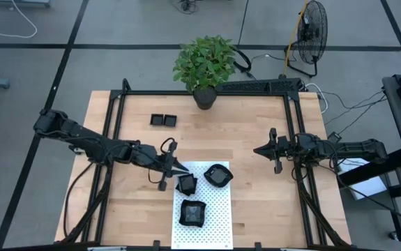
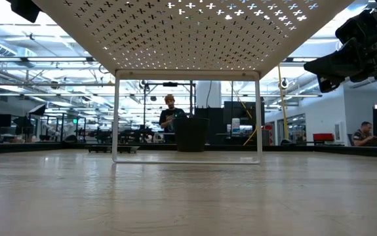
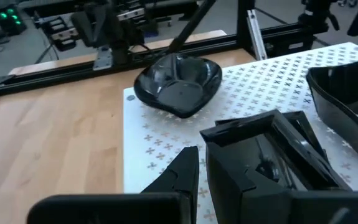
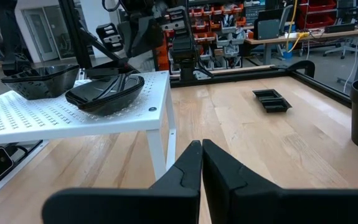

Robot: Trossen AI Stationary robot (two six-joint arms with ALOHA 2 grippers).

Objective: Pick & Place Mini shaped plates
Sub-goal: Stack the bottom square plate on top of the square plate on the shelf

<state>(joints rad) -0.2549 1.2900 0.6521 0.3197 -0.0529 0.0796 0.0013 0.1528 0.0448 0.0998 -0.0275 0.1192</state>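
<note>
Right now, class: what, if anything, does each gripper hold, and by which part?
The left gripper pinches the square plate by its rim on the white mat. The right gripper is shut, holding nothing.

A big open robotics lab or workshop hall. The wooden surface (image 1: 256,188) sits inside a black metal frame (image 1: 256,87) on a grey concrete floor (image 1: 116,28) with cables trailing across it and a pedestal fan (image 1: 313,31) nearby. Beyond it, long ceiling lights run over rows of benches with monitors, red parts bins (image 4: 328,12) fill shelving, and people (image 2: 169,115) work at stations.
</note>
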